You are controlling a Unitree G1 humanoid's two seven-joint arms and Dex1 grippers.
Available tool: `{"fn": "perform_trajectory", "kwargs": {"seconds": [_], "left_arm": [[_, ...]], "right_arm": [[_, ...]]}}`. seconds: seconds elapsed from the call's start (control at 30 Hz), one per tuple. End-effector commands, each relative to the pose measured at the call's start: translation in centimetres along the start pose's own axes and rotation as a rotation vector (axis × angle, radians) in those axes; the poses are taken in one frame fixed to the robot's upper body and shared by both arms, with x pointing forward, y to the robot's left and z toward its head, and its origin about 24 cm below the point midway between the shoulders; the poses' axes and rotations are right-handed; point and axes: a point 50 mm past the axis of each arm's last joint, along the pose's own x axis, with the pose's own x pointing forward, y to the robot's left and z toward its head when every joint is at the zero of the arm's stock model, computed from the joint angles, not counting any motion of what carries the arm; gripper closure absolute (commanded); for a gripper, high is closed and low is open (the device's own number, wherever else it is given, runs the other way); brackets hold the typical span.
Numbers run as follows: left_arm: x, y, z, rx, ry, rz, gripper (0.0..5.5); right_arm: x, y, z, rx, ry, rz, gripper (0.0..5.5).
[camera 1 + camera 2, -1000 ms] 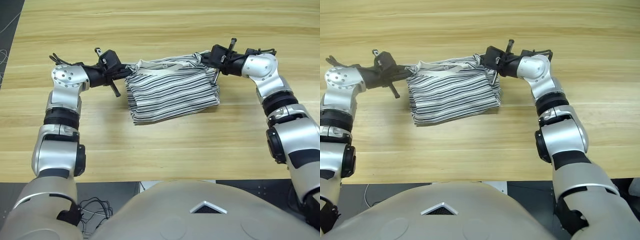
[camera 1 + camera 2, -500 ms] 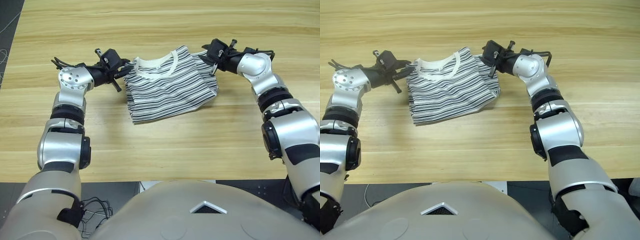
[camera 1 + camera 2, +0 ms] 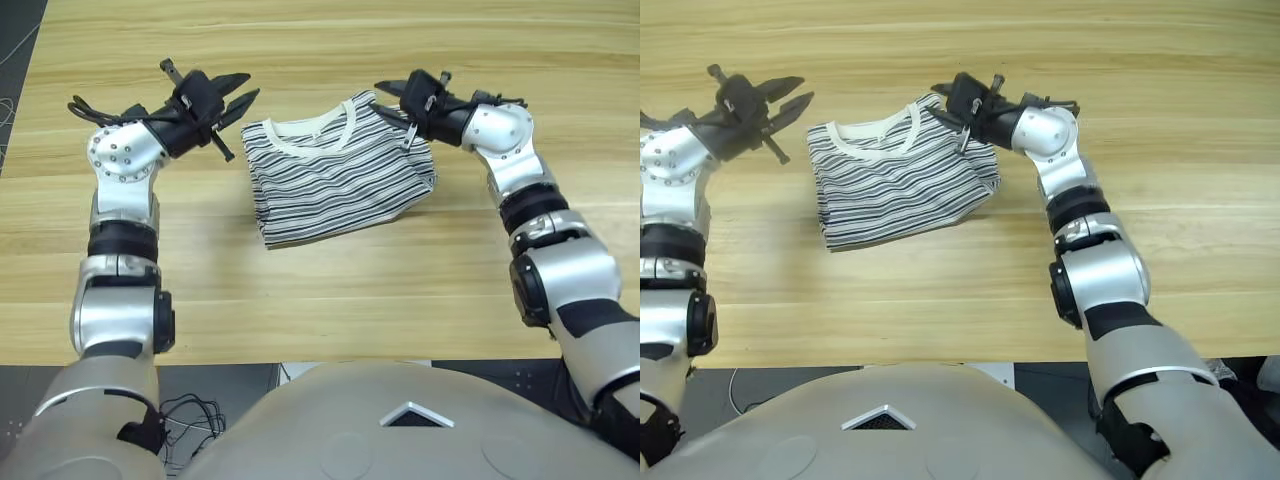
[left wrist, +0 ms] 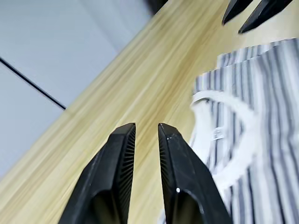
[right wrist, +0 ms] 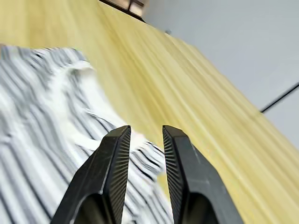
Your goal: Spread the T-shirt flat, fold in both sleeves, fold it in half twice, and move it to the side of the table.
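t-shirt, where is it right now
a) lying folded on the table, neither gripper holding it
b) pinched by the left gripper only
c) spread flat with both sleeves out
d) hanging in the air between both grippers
A: the T-shirt lies folded on the table, and both the left gripper and the right gripper are open with nothing between their fingers.

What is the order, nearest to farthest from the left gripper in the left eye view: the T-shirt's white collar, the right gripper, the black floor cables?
From the left gripper:
1. White collar, just to its right.
2. Right gripper, across the T-shirt, on the right.
3. Black cables, down on the floor, nearest the camera.
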Motion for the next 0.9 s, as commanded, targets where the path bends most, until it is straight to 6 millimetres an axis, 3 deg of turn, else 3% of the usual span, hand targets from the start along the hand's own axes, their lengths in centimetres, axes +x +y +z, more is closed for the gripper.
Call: {"fn": "perform_trajectory", "kwargs": {"seconds": [0.03, 0.13, 0.23, 0.4, 0.5, 0.63, 0.8, 0.9], "left_arm": [[-1.1, -1.7, 2.2, 0.036, -0.043, -0.09, 4.6], [-1.4, -4.6, 3.4, 0.04, -0.049, -0.208, 4.6], [-1.8, -6.6, 3.1, 0.037, 0.003, -0.281, 4.6], [-1.9, -7.3, 2.7, 0.025, 0.029, -0.283, 4.6], [-1.8, -7.5, 2.5, 0.026, 0.035, -0.283, 4.6], [-1.6, -8.2, 1.9, 0.032, 0.062, -0.3, 4.6], [-0.1, -11.7, 1.7, 0.125, 0.091, -0.482, 4.6], [0.7, -12.1, 2.0, 0.16, 0.079, -0.5, 4.6]], "right_arm": [[-0.5, 0.9, 0.3, 0.017, -0.018, 0.056, 4.26], [-1.3, 1.9, -0.4, 0.026, 0.021, 0.095, 4.26], [-1.9, 2.7, -2.1, 0.014, 0.135, 0.099, 4.26], [-3.7, 3.1, -6.1, -0.073, 0.446, 0.116, 4.26], [-5.2, 2.8, -7.3, -0.077, 0.52, 0.105, 4.26], [-6.8, 2.7, -7.7, -0.071, 0.531, 0.106, 4.26], [-7.0, 4.0, -7.0, -0.033, 0.442, 0.162, 4.26], [-7.2, 5.0, -6.7, -0.013, 0.419, 0.207, 4.26]]}}
